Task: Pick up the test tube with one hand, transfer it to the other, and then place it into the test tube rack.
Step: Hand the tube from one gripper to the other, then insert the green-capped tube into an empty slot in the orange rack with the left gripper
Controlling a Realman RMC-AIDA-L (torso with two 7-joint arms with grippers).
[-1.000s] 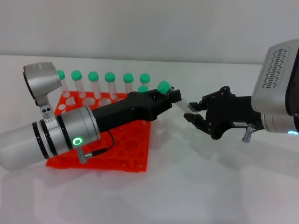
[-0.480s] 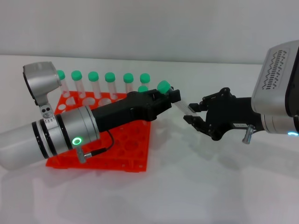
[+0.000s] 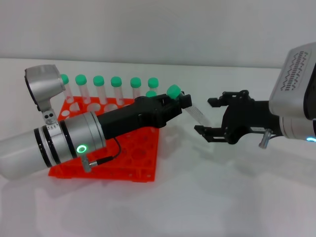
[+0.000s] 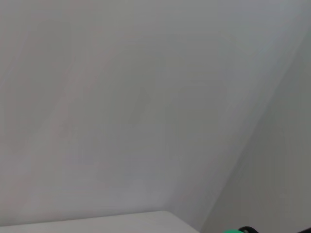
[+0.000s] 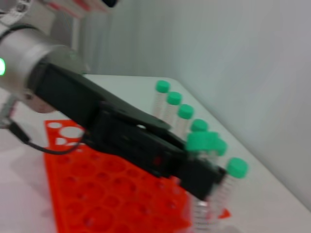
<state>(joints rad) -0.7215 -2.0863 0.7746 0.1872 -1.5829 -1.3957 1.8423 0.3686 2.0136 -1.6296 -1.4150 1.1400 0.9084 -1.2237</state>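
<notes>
My left gripper [image 3: 178, 102], on the arm with the green ring light, is shut on the test tube [image 3: 197, 113] just below its green cap and holds it tilted in the air to the right of the orange test tube rack [image 3: 133, 153]. My right gripper [image 3: 205, 116], on the blue-lit arm, is open, with its jaws spread above and below the tube's pointed end and not touching it. The right wrist view shows the left gripper [image 5: 146, 141] over the rack [image 5: 97, 194].
Several other green-capped tubes [image 3: 116, 89] stand in the rack's back rows; they also show in the right wrist view [image 5: 175, 104]. The left forearm [image 3: 64, 140] lies over the rack's middle. A white table [image 3: 222, 197] and a wall surround the scene.
My right gripper has opened, let go of the tube's tip and drawn back a little to the right. The left gripper still holds the tube in the same place.
</notes>
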